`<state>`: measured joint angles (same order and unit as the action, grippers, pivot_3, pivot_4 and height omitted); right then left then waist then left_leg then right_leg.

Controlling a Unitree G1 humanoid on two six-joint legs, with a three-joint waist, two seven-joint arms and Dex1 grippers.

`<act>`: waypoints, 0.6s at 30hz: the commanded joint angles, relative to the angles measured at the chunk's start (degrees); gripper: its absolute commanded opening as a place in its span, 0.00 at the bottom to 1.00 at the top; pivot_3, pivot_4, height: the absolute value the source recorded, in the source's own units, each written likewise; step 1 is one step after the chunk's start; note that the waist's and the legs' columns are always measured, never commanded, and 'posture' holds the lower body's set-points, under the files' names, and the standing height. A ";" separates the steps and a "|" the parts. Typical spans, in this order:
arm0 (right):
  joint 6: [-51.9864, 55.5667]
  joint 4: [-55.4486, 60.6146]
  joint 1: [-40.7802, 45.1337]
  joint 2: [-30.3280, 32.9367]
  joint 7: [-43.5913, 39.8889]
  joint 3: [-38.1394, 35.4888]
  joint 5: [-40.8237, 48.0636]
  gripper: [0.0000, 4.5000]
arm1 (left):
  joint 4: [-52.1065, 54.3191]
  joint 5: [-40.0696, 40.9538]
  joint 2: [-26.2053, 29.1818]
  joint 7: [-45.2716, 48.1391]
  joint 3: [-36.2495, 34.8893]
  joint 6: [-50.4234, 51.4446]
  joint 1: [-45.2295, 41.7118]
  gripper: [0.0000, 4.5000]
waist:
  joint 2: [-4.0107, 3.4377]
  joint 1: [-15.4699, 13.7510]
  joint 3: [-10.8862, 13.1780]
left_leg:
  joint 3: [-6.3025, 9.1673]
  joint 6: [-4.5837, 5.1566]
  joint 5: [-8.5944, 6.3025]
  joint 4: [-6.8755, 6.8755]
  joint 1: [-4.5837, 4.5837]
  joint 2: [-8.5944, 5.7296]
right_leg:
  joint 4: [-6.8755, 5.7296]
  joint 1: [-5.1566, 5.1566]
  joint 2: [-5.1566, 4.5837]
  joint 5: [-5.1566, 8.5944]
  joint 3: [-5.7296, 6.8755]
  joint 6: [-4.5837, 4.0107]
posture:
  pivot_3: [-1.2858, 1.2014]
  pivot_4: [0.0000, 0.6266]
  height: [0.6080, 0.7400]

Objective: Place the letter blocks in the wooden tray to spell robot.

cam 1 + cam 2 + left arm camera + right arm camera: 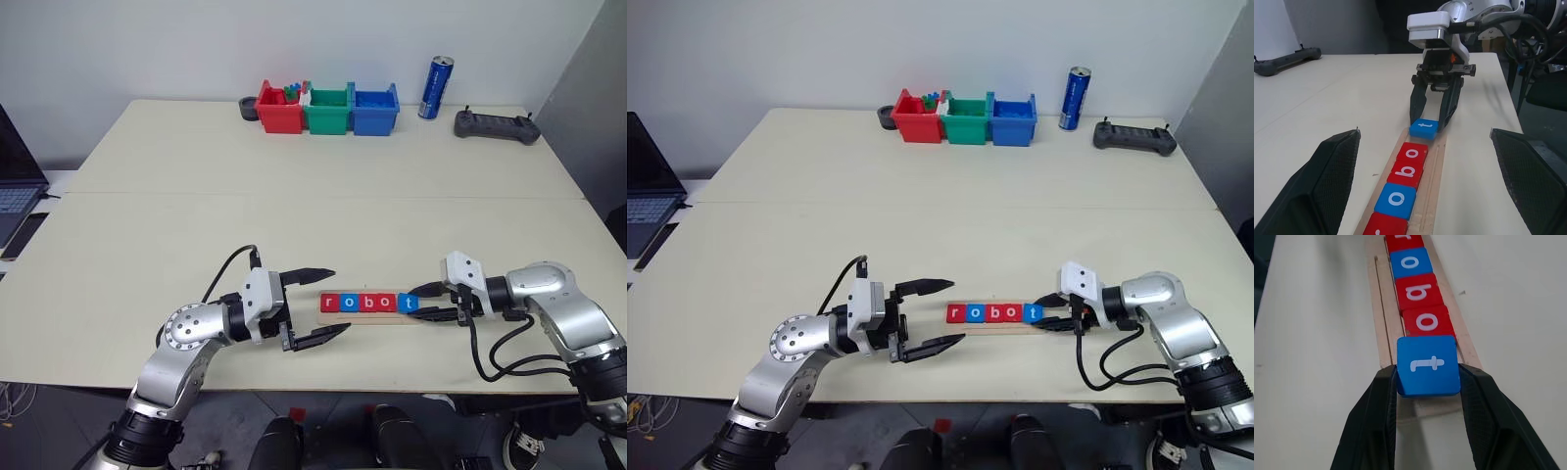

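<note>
The wooden tray (373, 319) lies near the table's front edge. In it stand a red r (329, 303), a blue o (346, 303), a red b (363, 303) and a red o (380, 303) in a row. My right gripper (1428, 373) is shut on the blue t block (1427, 364) at the tray's right end, just past the second o and slightly askew. Whether the t rests flat in the groove I cannot tell. My left gripper (340, 301) stands wide open, pointing right, with the tray's left end between its fingers (1327, 171).
Red (278, 114), green (327, 113) and blue (374, 113) bins stand at the table's back, with small coloured pieces in the red one. A blue can (436, 87) and a black controller (496, 125) are at the back right. A laptop (15, 191) sits off the left edge.
</note>
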<state>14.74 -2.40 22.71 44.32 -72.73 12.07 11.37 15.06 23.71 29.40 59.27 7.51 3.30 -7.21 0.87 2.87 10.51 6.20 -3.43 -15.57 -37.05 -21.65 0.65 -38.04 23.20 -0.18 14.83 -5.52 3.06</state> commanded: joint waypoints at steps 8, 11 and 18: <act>-5.37 -5.02 3.50 -0.71 -1.62 0.86 -2.73 0.32 | 2.34 -0.22 0.37 -0.76 -0.67 -0.67 0.49 1.00 | 0.00 0.01 0.00 | 0.00 0.00 0.00 0.00 0.00 0.00 | -0.01 0.00 0.00 0.00 0.00 -0.01 | 0.52 0.24 1.00; -5.33 -5.37 3.79 -0.97 -1.84 1.06 -2.81 0.32 | 2.29 -0.20 0.57 -0.73 -0.85 -0.74 0.56 1.00 | 0.00 0.01 0.00 | 0.00 0.00 0.00 0.00 0.00 0.00 | -0.01 0.00 0.00 0.00 0.00 0.00 | 0.52 0.24 1.00; -4.70 -5.23 4.44 -1.57 -2.97 1.24 -2.81 0.32 | 2.36 -0.22 0.67 -1.12 -0.61 -0.72 0.52 1.00 | 0.00 0.03 0.00 | 0.00 0.00 0.00 0.00 0.01 0.00 | -0.02 0.00 0.00 0.00 0.00 -0.01 | 0.52 0.24 1.00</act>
<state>10.37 -8.30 25.97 42.81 -74.98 13.18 8.24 15.29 23.60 29.89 58.21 7.47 3.30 -6.76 0.87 2.90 10.51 6.21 -3.44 -15.57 -37.05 -21.64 0.65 -38.06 23.20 -0.18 14.83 -5.52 3.05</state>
